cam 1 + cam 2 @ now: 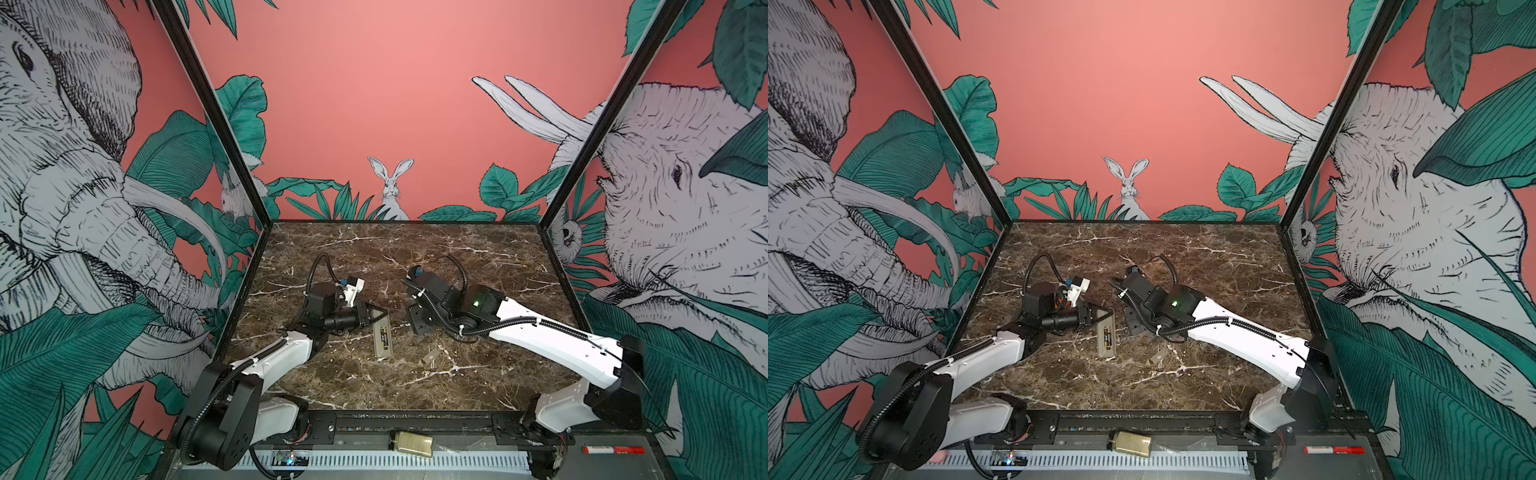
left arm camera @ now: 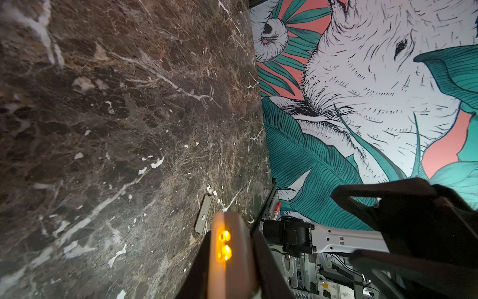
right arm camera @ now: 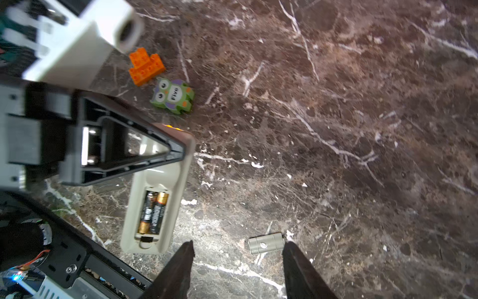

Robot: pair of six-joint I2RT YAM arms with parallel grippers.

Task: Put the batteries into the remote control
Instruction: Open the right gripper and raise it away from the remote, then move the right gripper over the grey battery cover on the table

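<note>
The remote control (image 3: 165,176) is held back-up above the marble table, seen in both top views (image 1: 383,353) (image 1: 1106,351). Its battery recess is uncovered. Two batteries (image 3: 152,212) lie side by side in the recess, also visible in a top view (image 1: 385,337). My left gripper (image 1: 380,314) (image 2: 230,259) is shut on the remote's far end, where two orange lights glow. My right gripper (image 3: 238,248) (image 1: 417,321) hovers open over the table just right of the remote, nothing between its fingers. A small grey-beige battery cover (image 3: 266,243) (image 1: 430,356) lies loose on the table beside one right fingertip.
An orange brick (image 3: 146,66) and a green owl-faced block (image 3: 172,95) lie beyond the remote's far end, close to the left wrist. A small bottle (image 1: 411,444) and a red marker (image 1: 613,450) rest on the front rail. Walls enclose the table's three other sides.
</note>
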